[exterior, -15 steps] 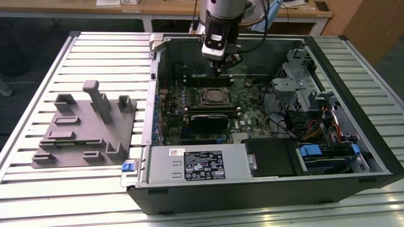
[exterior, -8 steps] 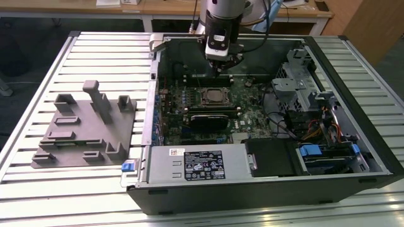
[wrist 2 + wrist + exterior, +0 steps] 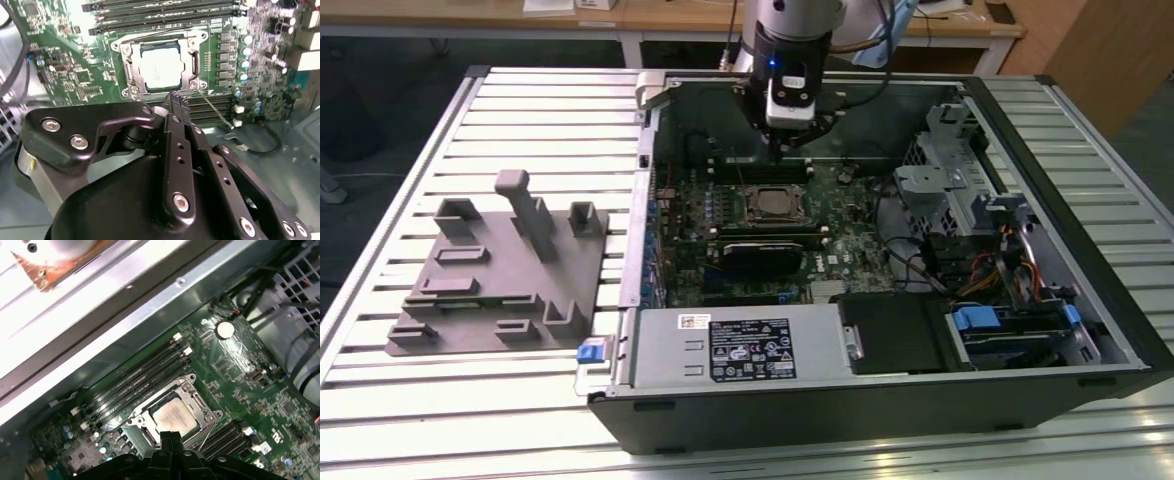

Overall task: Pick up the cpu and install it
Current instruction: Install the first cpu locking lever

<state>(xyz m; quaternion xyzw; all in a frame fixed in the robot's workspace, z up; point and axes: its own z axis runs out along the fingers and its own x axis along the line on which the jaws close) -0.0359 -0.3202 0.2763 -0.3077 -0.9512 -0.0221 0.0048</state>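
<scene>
The cpu [image 3: 159, 68] is already sitting flat in the socket frame [image 3: 159, 64] on the green motherboard [image 3: 70, 75], its silvery top facing up; in the first wrist view the same chip [image 3: 174, 416] is lying square inside the metal border, with faint dark print on its lid that is too small to make out. The gripper [image 3: 177, 98] is hanging over the board just beside the socket's near edge, its two black fingers [image 3: 179, 125] pressed together with nothing between them, so it is clenched and empty and apart from the chip. In the exterior view the gripper [image 3: 781, 155] is standing upright above the socket inside the open computer case [image 3: 1067, 250].

White labels are showing on the power supply [image 3: 736, 345] at the front of the case; their lettering is not legible. White markings are dotting the motherboard, also unreadable.

Memory slots [image 3: 160, 15] are running along one side of the socket and another bank lies on the opposite side, leaving narrow strips of board around the frame. A thin wire lever is slanting outward from a socket corner near the fingertips. The case wall [image 3: 125, 315] is rising close behind the memory slots. Outside the case, on the exterior view's left, a grey plastic tray [image 3: 494, 290] is resting on the slatted aluminium table [image 3: 400, 180], well apart from the arm.
</scene>
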